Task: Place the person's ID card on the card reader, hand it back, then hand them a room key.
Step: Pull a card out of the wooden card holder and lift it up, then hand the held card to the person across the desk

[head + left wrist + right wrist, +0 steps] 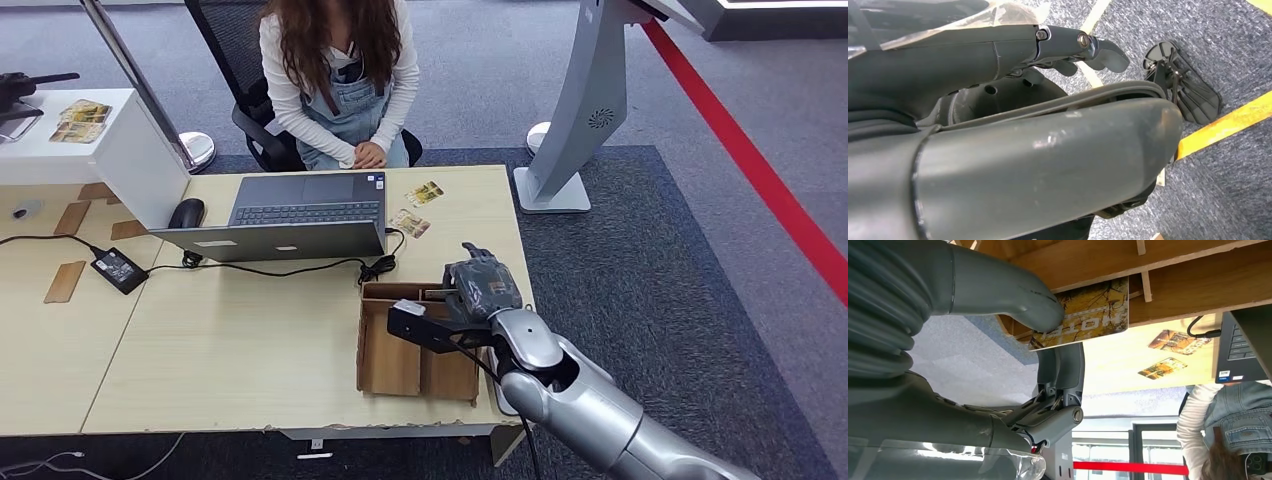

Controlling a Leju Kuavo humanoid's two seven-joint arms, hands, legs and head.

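My right hand hovers over the far right corner of an open wooden box at the table's right end. In the right wrist view its thumb and fingers pinch a yellow room key card printed HOTEL, just over the box's divider. Two more yellow cards lie on the table between the box and the seated person, whose hands are folded at the far edge. My left hand hangs over the carpet, fingers straight, holding nothing.
An open laptop faces the person, with a mouse to its left and a cable and power adapter trailing across the table. A white stand carries cards at the far left. A kiosk base stands right of the table.
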